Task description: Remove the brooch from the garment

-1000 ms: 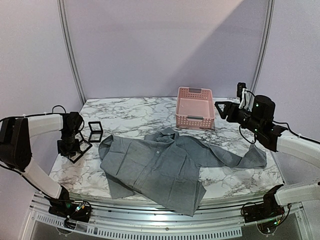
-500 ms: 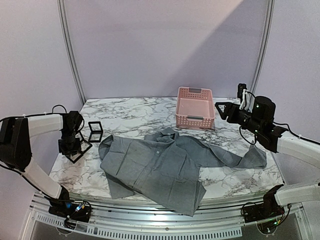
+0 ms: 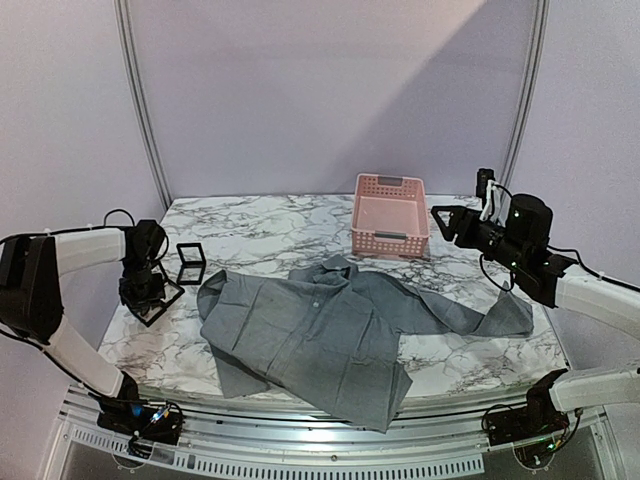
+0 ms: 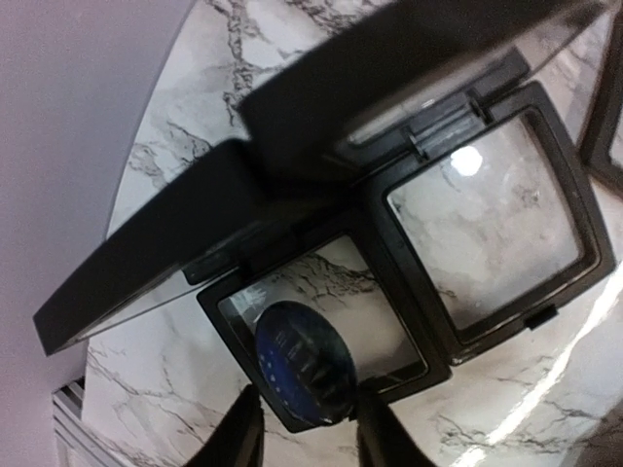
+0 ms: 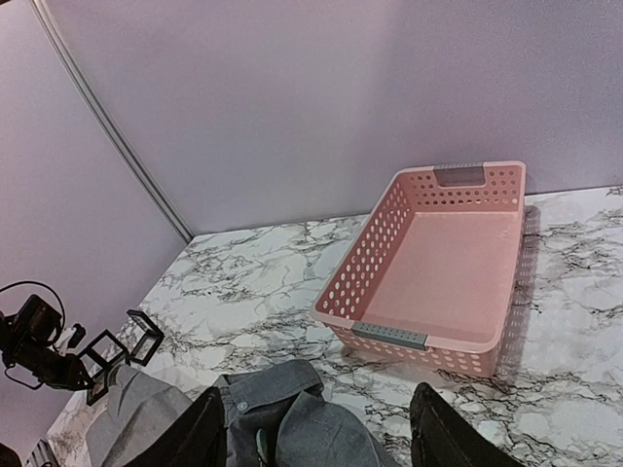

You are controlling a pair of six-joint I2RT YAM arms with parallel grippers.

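easing apart, the left gripper (image 4: 310, 433) straddles the blue brooch (image 4: 302, 362) lying in the open black case (image 4: 433, 362) — pinched or freed, i cannot tell; it's off the grey garment (image 3: 320, 330) — right gripper (image 5: 316, 428) gapes empty.

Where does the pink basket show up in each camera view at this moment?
Top external: pink basket at the far side of the table, right of centre.
Left wrist: not in it.
Right wrist: pink basket right of centre, against the back wall.
Shared landmark: the marble table, seen in all three.
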